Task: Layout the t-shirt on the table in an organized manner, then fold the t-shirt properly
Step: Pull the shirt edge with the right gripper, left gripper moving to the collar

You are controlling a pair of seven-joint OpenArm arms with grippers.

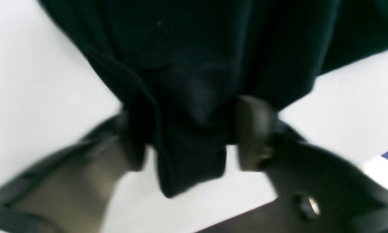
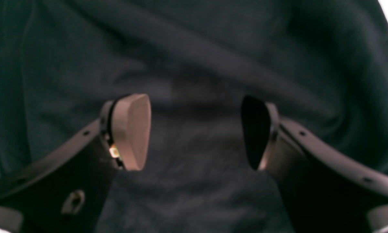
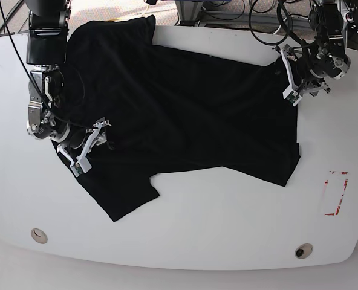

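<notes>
The black t-shirt (image 3: 197, 109) lies spread across the white table (image 3: 227, 223), with wrinkles, a sleeve pointing to the near left and its right edge near the far right. My left gripper (image 3: 288, 78) is at that far right edge. In the left wrist view it (image 1: 194, 129) is closing on a bunched fold of the t-shirt (image 1: 190, 161), with table showing on both sides. My right gripper (image 3: 89, 145) hovers over the shirt's left part. In the right wrist view it (image 2: 194, 129) is open, its pads wide apart over the dark cloth (image 2: 194, 58), holding nothing.
A red tape rectangle (image 3: 335, 193) marks the table's right side. Two small round holes (image 3: 39, 235) (image 3: 303, 249) sit near the front edge. Cables and equipment (image 3: 239, 12) crowd the space behind the table's far edge.
</notes>
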